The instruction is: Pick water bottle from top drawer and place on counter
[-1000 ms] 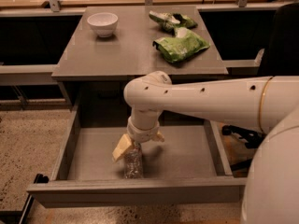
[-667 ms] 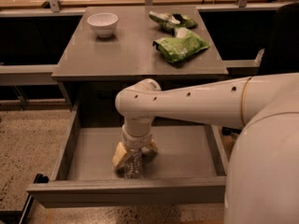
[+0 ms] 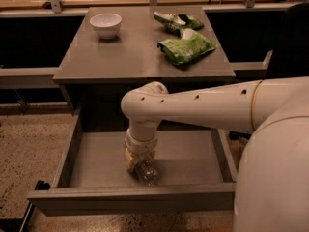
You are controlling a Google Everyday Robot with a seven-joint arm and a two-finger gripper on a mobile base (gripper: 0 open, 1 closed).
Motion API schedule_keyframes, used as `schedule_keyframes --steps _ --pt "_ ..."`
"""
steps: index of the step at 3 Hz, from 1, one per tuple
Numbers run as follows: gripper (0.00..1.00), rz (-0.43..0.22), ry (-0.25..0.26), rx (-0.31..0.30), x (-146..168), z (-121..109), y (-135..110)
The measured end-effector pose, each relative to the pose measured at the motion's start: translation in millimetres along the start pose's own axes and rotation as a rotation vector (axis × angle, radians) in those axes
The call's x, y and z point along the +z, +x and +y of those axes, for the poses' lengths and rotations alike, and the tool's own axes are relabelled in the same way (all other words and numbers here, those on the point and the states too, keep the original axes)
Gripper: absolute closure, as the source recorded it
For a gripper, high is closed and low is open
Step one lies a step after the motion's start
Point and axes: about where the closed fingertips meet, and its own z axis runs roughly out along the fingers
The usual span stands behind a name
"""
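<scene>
Arm (image 3: 203,105) further left, end effector (image 3: 138,159) at water bottle (image 3: 147,173) in drawer (image 3: 193,164)

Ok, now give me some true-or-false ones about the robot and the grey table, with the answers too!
1. The wide shallow grey drawer is pulled open. True.
2. A small clear plastic bottle lies inside the drawer. True.
3. A round white bowl sits on the flat grey tabletop. True.
4. The robot's tool is up touching the bowl. False: the tool is down inside the drawer, right at the bottle.
5. The green crinkly snack bags are in the drawer. False: they lie on the tabletop, on the side away from the bowl.
</scene>
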Motion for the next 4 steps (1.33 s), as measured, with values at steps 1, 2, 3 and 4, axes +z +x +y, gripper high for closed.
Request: schedule_keyframes --steps 1,2,3,4 --pt "0.95 0.0 0.0 0.0 -1.0 0.2 0.0" --pt "1.0 -0.047 -0.084 -0.024 -15.0 4.0 -3.7" --pt "1.0 -0.181 -0.313 -0.039 -63.5 17.0 -21.8" --pt "1.0 -0.302 -0.524 -0.082 -123.5 20.1 -26.3"
